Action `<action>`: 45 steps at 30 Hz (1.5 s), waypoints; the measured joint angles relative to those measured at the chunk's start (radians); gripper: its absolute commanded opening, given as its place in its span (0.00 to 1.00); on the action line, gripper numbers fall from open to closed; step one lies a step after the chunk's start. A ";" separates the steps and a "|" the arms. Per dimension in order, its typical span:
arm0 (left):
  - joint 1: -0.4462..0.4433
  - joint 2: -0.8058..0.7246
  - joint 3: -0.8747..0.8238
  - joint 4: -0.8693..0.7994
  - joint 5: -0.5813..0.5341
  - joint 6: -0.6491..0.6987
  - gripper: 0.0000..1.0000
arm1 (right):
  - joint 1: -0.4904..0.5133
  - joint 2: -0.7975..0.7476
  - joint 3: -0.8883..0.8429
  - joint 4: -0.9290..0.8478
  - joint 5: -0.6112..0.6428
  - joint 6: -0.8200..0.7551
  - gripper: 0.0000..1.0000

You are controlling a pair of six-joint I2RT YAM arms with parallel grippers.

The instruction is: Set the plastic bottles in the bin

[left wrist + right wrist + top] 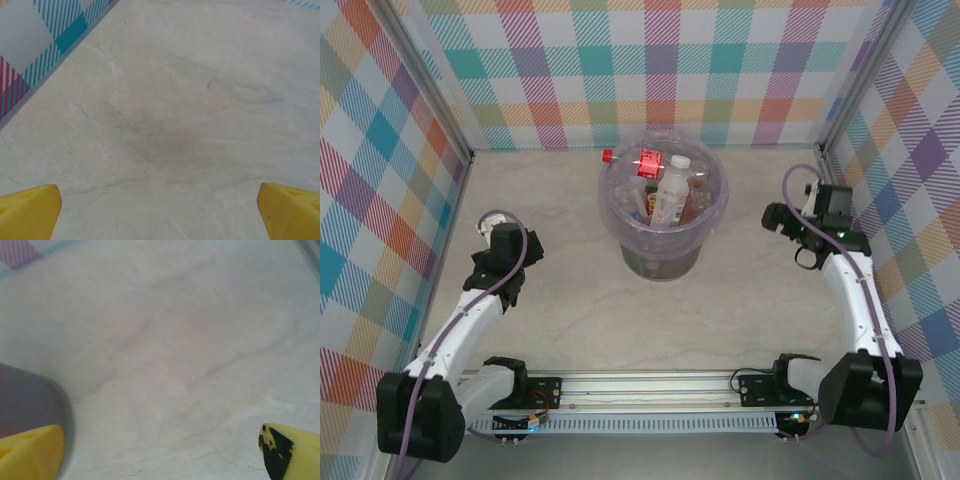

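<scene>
Clear plastic bottles (672, 190) crowd the round bin (660, 265).

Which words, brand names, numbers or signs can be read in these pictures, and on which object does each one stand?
No text can be read.
Red-labelled bottle in the bin: label too small and blurred.
White-capped bottle: pale label too small and blurred.
Table and checked walls: no writing seen.

Pale marbled tabletop (570, 300), pastel plaid walls (620, 70), aluminium rail (650, 405)
</scene>
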 measured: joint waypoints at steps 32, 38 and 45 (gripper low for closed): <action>0.056 0.533 -0.196 0.986 0.282 0.240 1.00 | 0.150 0.379 -0.533 1.273 0.131 -0.182 0.99; 0.055 0.533 -0.196 0.999 0.282 0.244 1.00 | 0.144 0.379 -0.533 1.287 0.134 -0.182 0.99; 0.049 0.533 -0.196 1.002 0.282 0.247 1.00 | 0.144 0.379 -0.533 1.294 0.134 -0.182 0.99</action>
